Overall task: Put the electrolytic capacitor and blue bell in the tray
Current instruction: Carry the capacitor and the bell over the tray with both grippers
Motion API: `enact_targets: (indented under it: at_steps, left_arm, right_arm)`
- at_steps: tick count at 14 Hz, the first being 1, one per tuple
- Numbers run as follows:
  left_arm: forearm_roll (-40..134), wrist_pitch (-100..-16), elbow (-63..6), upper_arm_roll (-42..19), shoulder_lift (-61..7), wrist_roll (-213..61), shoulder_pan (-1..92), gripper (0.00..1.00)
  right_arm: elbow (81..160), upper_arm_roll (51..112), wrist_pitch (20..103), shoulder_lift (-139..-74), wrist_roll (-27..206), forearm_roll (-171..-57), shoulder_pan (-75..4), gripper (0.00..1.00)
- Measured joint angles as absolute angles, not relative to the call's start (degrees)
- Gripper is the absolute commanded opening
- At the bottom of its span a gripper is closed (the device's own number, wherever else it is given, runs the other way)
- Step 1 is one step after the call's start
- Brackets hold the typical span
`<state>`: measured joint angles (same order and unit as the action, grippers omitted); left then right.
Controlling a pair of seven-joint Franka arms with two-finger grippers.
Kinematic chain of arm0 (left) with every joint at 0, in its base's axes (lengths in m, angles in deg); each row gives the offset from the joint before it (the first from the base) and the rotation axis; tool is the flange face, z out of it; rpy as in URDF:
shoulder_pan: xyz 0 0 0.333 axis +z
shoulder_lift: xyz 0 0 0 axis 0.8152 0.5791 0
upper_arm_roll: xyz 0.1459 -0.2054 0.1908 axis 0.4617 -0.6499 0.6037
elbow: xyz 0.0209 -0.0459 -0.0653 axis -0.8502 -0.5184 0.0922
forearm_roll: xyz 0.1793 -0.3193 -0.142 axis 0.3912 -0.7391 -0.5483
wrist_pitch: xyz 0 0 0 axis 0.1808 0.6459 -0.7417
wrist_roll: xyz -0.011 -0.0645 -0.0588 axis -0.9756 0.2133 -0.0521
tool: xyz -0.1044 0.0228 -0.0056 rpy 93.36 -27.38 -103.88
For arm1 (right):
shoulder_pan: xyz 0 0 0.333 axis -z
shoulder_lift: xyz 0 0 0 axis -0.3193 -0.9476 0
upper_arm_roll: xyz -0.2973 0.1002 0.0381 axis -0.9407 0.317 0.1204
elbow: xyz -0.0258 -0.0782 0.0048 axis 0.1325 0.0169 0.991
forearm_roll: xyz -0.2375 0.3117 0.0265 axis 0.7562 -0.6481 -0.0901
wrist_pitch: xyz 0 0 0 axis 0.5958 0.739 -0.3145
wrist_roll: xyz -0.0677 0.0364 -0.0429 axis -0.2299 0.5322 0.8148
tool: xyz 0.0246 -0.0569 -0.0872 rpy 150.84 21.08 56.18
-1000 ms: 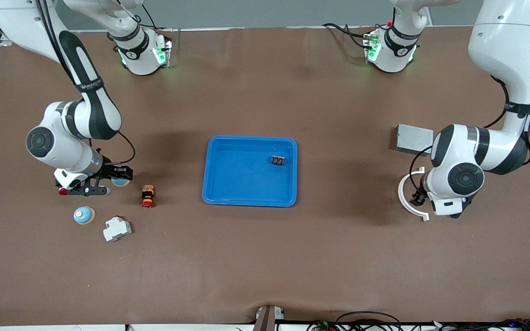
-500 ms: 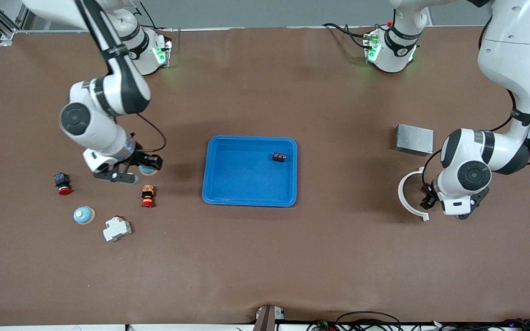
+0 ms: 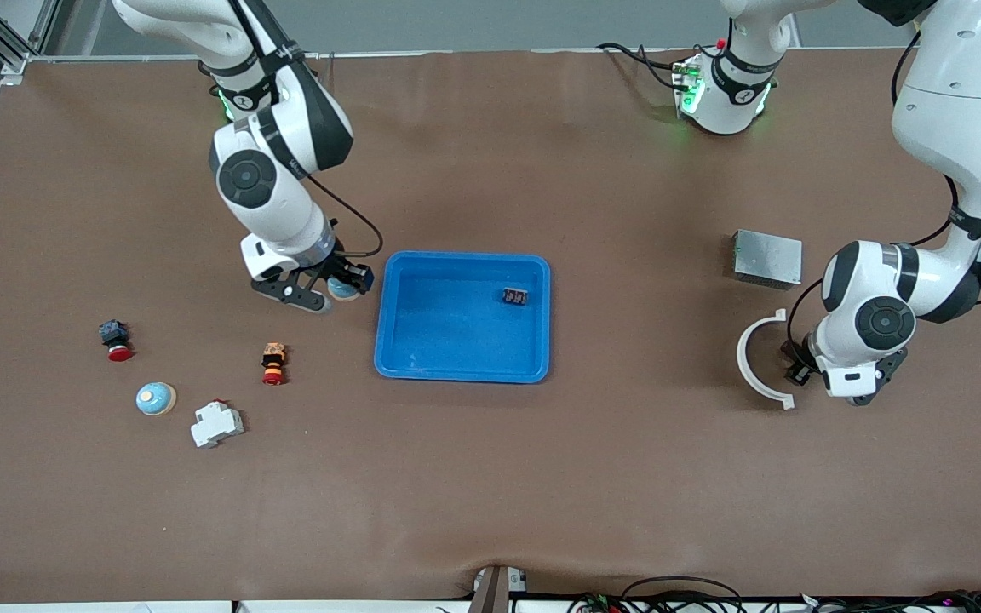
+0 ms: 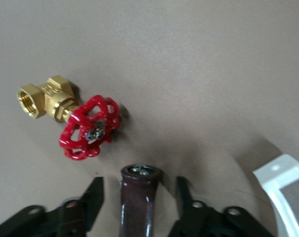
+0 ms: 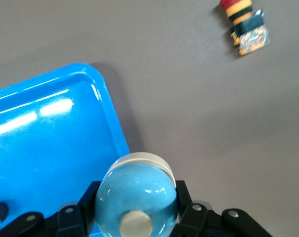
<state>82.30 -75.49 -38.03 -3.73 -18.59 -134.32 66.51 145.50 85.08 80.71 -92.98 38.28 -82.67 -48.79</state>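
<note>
My right gripper (image 3: pixel 339 288) is shut on a blue bell (image 5: pixel 137 197) and holds it over the table at the rim of the blue tray (image 3: pixel 462 368) toward the right arm's end. The tray also shows in the right wrist view (image 5: pixel 45 143). A second blue bell (image 3: pixel 155 398) sits on the table toward the right arm's end. My left gripper (image 4: pixel 138 185) is open, low over the table. The dark maroon electrolytic capacitor (image 4: pixel 138 200) is between its fingers (image 4: pixel 92 197), with a gap on each side. In the front view the capacitor is hidden by the left arm's hand (image 3: pixel 797 370).
A small black block (image 3: pixel 515 296) lies in the tray. A red valve wheel on a brass body (image 4: pixel 90 127) and a white curved piece (image 3: pixel 754 370) lie by the left gripper, a grey box (image 3: pixel 767 258) nearby. Two push buttons (image 3: pixel 273 362) (image 3: pixel 116 339) and a white breaker (image 3: pixel 216 423) lie toward the right arm's end.
My right gripper has carried the blue bell from beside the push buttons across to the tray's rim. My left arm has shifted slightly beside the white curved piece.
</note>
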Motion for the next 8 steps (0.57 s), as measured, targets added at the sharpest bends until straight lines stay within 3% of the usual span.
enact_targets:
  at_steps: [6, 8]
  left_arm:
    - [82.3, -74.9, -36.41, -5.92, -21.31, -134.39, 66.53, 0.0]
    - [82.3, -70.35, -33.99, -7.83, -22.52, -134.46, 66.56, 0.0]
  right_arm:
    - [147.59, 85.04, 84.92, -94.93, 28.67, -82.66, -54.09, 0.0]
    - [147.6, 85.02, 85.12, -96.12, 27.37, -82.66, -54.92, 0.0]
